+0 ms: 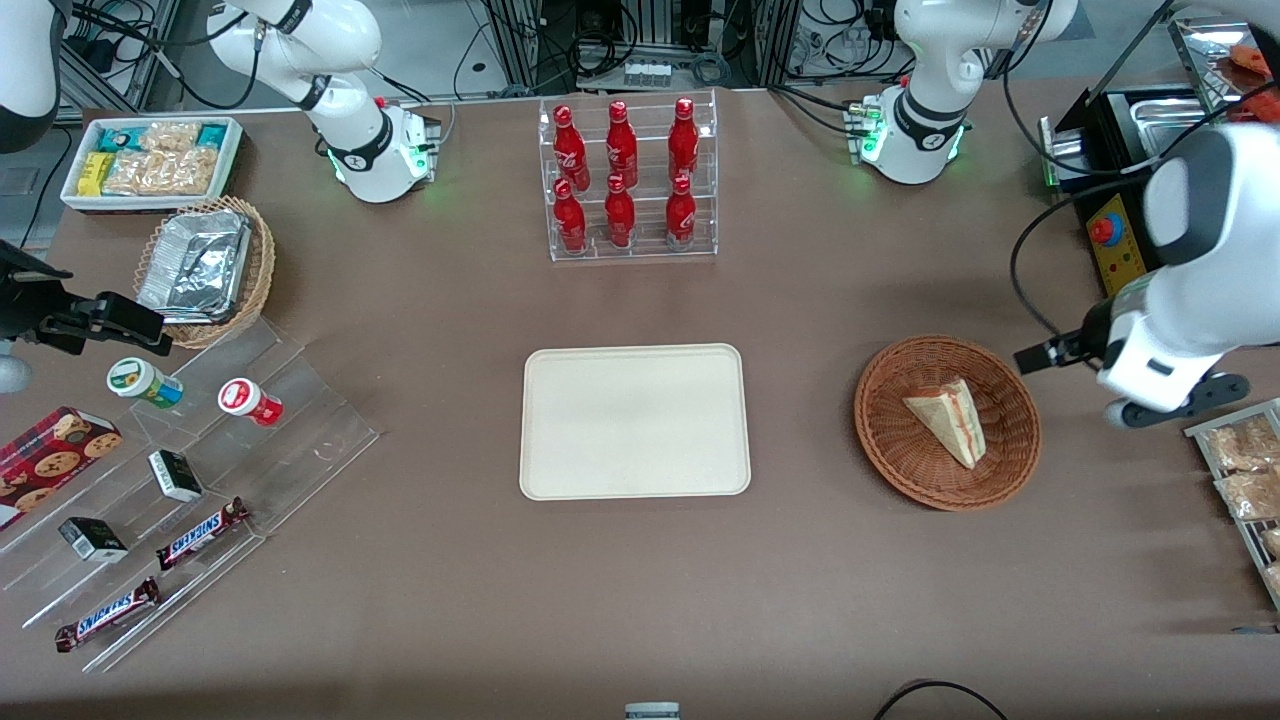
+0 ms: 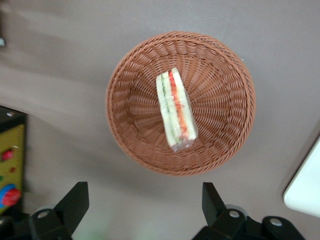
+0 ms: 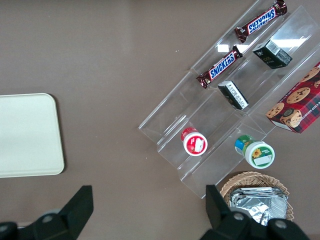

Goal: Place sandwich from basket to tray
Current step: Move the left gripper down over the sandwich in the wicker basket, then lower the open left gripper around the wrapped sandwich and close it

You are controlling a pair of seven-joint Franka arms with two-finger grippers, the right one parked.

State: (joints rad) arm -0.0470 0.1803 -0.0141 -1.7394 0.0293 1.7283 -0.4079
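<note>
The basket [image 1: 1010,455] is reddish-brown woven wicker, ribbed and rough. The sandwich [image 1: 950,420] is soft pale bread under a glossy clear wrap. The tray [image 1: 634,421] looks like smooth matt cream plastic. The table [image 1: 800,580] has a dull brown matt surface. The gripper [image 2: 145,210], above the table beside the basket, has matt black plastic fingers spread apart.

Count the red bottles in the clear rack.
6: on the bottle rack, three on the upper step and three on the lower step. None seem hidden. The left gripper hangs open above the table beside the basket.
</note>
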